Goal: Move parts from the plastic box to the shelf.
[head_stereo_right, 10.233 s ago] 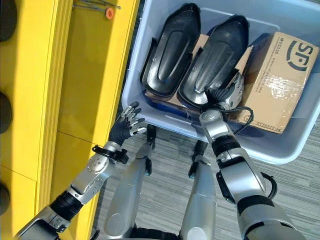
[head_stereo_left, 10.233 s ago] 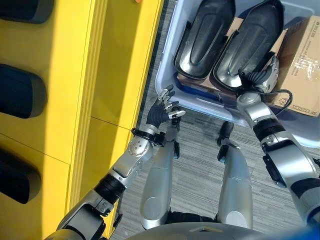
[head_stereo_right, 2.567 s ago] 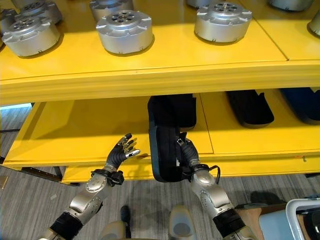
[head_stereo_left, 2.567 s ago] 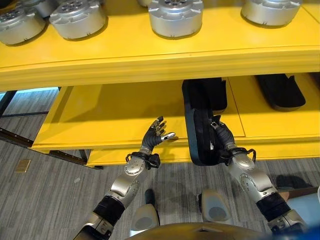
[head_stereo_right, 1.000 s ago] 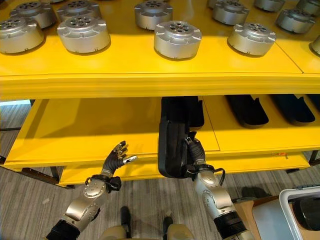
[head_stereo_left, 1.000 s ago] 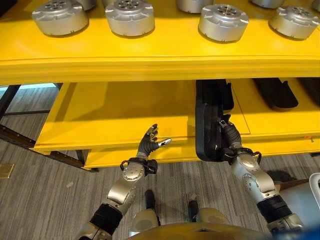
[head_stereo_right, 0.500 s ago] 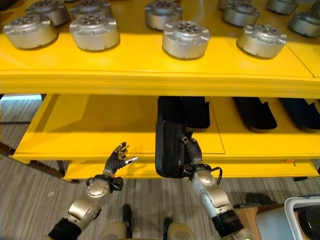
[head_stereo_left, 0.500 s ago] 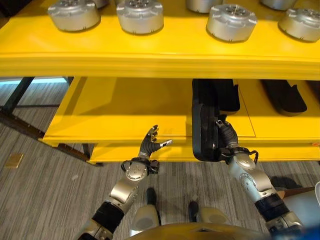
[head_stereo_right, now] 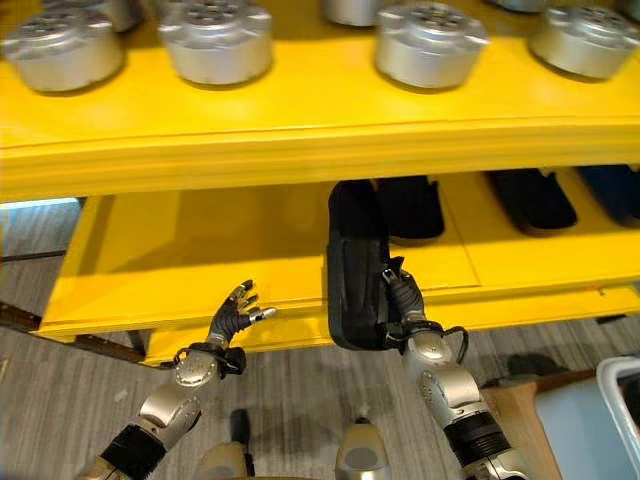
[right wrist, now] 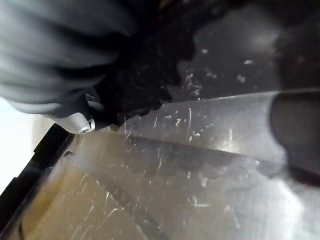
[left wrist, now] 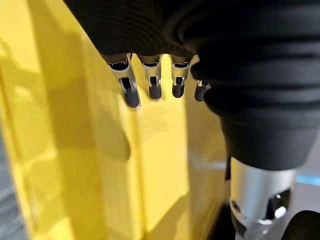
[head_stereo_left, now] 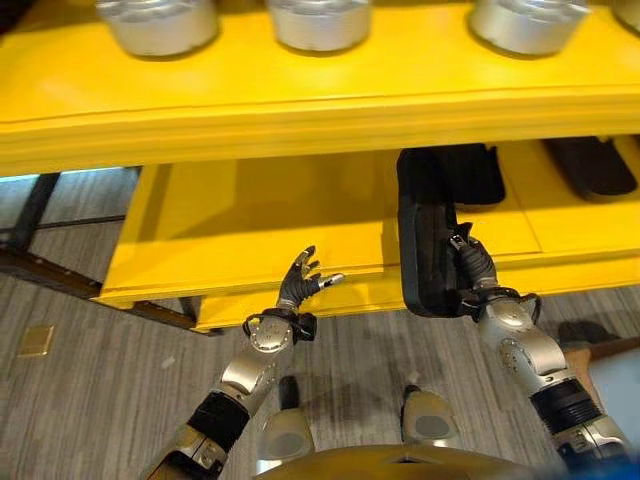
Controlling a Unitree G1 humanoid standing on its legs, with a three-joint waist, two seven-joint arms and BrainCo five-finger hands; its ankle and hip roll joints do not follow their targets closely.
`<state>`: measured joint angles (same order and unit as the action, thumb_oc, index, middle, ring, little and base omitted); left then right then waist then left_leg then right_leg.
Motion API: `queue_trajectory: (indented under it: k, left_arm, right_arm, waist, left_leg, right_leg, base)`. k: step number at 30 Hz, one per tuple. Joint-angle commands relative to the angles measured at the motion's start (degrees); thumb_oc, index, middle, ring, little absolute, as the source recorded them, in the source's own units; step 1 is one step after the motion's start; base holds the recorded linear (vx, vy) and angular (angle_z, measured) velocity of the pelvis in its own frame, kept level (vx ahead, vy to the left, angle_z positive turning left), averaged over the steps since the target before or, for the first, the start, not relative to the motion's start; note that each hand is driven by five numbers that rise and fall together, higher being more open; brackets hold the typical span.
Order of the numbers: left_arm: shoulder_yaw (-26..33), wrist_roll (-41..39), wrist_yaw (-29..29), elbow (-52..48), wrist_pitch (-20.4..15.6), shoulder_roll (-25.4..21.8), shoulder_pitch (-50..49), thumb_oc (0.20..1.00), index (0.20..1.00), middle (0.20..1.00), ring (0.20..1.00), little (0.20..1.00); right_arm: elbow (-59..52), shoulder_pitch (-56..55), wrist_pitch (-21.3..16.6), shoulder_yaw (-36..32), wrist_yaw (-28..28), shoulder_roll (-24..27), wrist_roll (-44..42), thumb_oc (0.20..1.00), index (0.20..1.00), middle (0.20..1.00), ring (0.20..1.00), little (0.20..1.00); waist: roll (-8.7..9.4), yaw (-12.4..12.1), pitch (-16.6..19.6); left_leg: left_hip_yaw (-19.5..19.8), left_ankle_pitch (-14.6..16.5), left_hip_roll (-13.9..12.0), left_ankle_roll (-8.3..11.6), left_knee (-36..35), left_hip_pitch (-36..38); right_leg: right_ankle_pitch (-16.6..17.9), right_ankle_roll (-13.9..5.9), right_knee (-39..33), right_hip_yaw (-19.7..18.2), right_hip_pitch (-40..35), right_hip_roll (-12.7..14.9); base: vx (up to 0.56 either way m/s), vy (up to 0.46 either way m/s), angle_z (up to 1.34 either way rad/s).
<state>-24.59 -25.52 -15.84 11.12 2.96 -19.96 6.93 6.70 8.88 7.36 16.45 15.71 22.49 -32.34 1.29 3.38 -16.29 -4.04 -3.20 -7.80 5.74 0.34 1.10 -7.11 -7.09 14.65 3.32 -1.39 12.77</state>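
Observation:
A long black moulded part (head_stereo_left: 428,240) is held up by my right hand over the front of the yellow lower shelf (head_stereo_left: 250,230), its far end reaching under the upper shelf. My right hand (head_stereo_left: 475,272) is shut on its right side near the shelf's front edge; the right wrist view has the part's scratched black surface (right wrist: 200,165) right against the hand. My left hand (head_stereo_left: 298,288) is open, fingers spread, held in the air just before the shelf's front lip, left of the part. In the left wrist view its fingers (left wrist: 150,85) point at the yellow shelf face.
Round silver parts (head_stereo_right: 431,43) stand in a row on the upper yellow shelf (head_stereo_right: 300,130). More black moulded parts (head_stereo_right: 530,198) lie further right on the lower shelf. A corner of the plastic box (head_stereo_right: 622,400) is at the lower right. Grey carpet lies below.
The camera has tilted and shifted. My right hand has kept its hold on the black part at the shelf's front edge; my left hand stays open in about the same place.

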Motion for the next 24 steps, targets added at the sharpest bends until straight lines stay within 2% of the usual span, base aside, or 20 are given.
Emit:
queue_trajectory:
  k: [1,2,7,13,15,24]
  left_arm:
    - [-0.82,1.05,0.93,-3.91,-2.06,1.37,-1.14,1.000,1.000,1.000,1.000,1.000]
    - [-0.39,0.95,1.04,-4.56,-1.42,0.74,-1.21,1.000,1.000,1.000,1.000,1.000]
    - [0.52,1.73,0.90,-6.83,-0.09,0.32,-2.14,1.000,1.000,1.000,1.000,1.000]
    - [0.79,3.67,2.15,-8.71,0.38,-0.66,-1.89,1.000,1.000,1.000,1.000,1.000]
    - [1.08,3.40,3.52,-9.80,1.12,-1.27,-0.80,1.000,1.000,1.000,1.000,1.000]
    - [0.18,2.94,6.11,-11.45,3.14,-2.27,0.57,1.000,1.000,1.000,1.000,1.000]
  right_arm:
    - [-4.67,2.84,-3.69,-2.31,0.28,1.65,2.13,0.200,0.200,0.200,0.200,0.200]
    - [-4.20,3.48,-3.85,-2.07,0.73,1.27,1.94,0.200,0.200,0.200,0.200,0.200]
    - [-4.94,4.11,-2.99,-2.02,0.25,0.80,3.06,0.200,0.200,0.200,0.200,0.200]
    - [-4.45,6.39,-2.06,-2.42,0.21,1.55,3.67,0.200,0.200,0.200,0.200,0.200]
    - [-2.29,9.56,-0.56,-3.03,0.19,1.94,2.08,0.200,0.200,0.200,0.200,0.200]
    - [3.20,17.19,2.22,-3.76,-1.36,4.23,2.49,0.200,0.200,0.200,0.200,0.200]
  waist:
    - [-1.43,0.80,3.24]
    - [-1.01,0.04,3.09]
    - [0.01,-1.37,2.72]
    - [1.27,-3.22,1.66]
    - [1.67,-4.43,0.63]
    - [1.72,-6.80,-1.41]
  left_leg:
    - [-1.45,1.84,-3.39,-1.17,-1.33,2.30]
    - [-1.97,2.52,-2.61,-1.58,-1.78,2.51]
    - [-3.42,3.41,-2.06,-2.21,-1.79,2.17]
    - [-2.79,3.88,-1.71,-2.65,1.07,-1.01]
    - [-1.50,3.33,-1.93,-2.41,2.28,-2.99]
    - [0.87,2.09,-1.55,-1.88,4.19,-6.67]
  right_leg:
    - [-4.80,2.89,4.25,3.23,1.78,-7.32]
    - [-3.12,1.51,1.88,3.50,1.50,-6.34]
    - [-1.67,0.44,-1.10,4.15,0.85,-5.44]
    - [-2.50,0.92,-0.06,4.54,1.23,-6.16]
    - [-3.19,1.68,0.84,4.93,1.52,-7.21]
    - [-3.62,2.74,1.15,6.11,1.36,-8.03]
  base:
    - [0.04,0.081,0.11]
    - [0.02,0.049,0.08]
    - [0.02,0.015,-0.05]
    - [-0.03,-0.054,0.00]
    - [-0.09,-0.092,0.15]
    - [-0.06,-0.051,0.08]
